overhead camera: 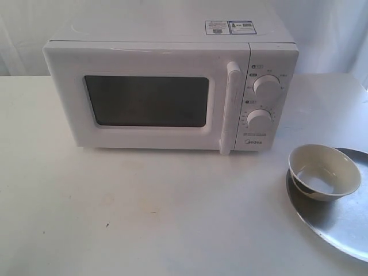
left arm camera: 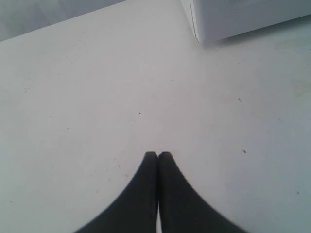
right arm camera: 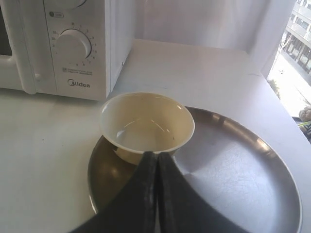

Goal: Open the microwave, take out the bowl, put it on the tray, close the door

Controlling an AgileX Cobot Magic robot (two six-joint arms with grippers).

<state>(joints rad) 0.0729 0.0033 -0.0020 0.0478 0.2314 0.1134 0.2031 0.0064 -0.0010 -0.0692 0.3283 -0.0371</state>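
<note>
The white microwave [overhead camera: 167, 86] stands at the back of the table with its door [overhead camera: 144, 100] shut and the bar handle [overhead camera: 230, 106] upright. The cream bowl [overhead camera: 324, 171] [right arm camera: 147, 126] rests upright on the far-left part of the silver tray [overhead camera: 345, 221] [right arm camera: 233, 170], right of the microwave. In the right wrist view my right gripper [right arm camera: 157, 154] is shut and empty, its tips just short of the bowl's rim. My left gripper [left arm camera: 158, 154] is shut and empty over bare table, with a corner of the microwave [left arm camera: 233, 17] ahead. Neither gripper shows in the exterior view.
The white tabletop [overhead camera: 144, 213] spreads in front of the microwave. The tray runs past the right edge of the exterior view. A white backdrop [overhead camera: 322, 29] hangs behind, and a window [right arm camera: 301, 63] lies beyond the table's far corner in the right wrist view.
</note>
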